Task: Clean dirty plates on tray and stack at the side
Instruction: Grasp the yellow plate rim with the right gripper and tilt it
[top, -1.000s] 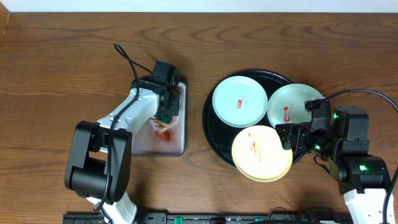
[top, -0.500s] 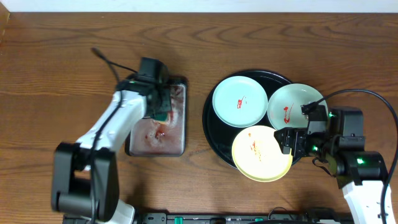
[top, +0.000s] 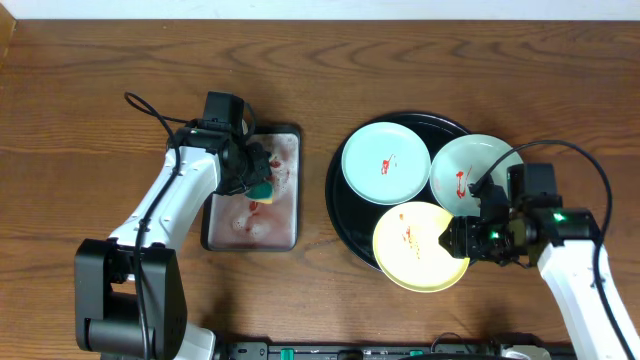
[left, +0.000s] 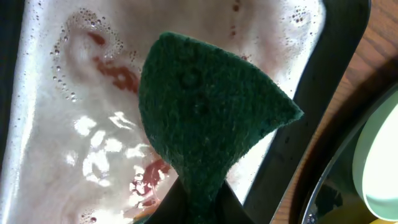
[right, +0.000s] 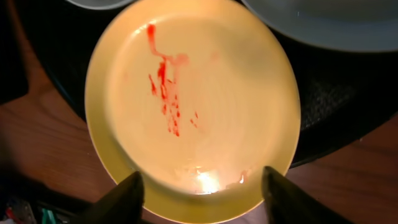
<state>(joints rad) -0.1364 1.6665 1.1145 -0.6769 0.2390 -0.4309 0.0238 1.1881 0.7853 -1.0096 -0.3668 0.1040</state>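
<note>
Left end effector (top: 252, 180) is clenched on a green sponge (left: 205, 124) over the wet, red-smeared metal tray (top: 225, 235). Right end effector (right: 205, 194) stands spread, its fingers flanking the near rim of the yellow plate (right: 193, 106), perhaps not touching it. That plate and two mint plates (top: 386, 162) (top: 468, 172) lie on the black tray (top: 337, 205).

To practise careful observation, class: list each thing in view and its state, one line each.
Black tray, holding three plates.
Yellow plate, red-smeared, overhanging tray edge.
Left mint plate, red-smeared.
Right mint plate, red-smeared.
Silver tray, wet, red-stained.
Sponge, held over silver tray.
Left fingers, shut on sponge.
Right fingers, open, flanking yellow plate's rim.
</note>
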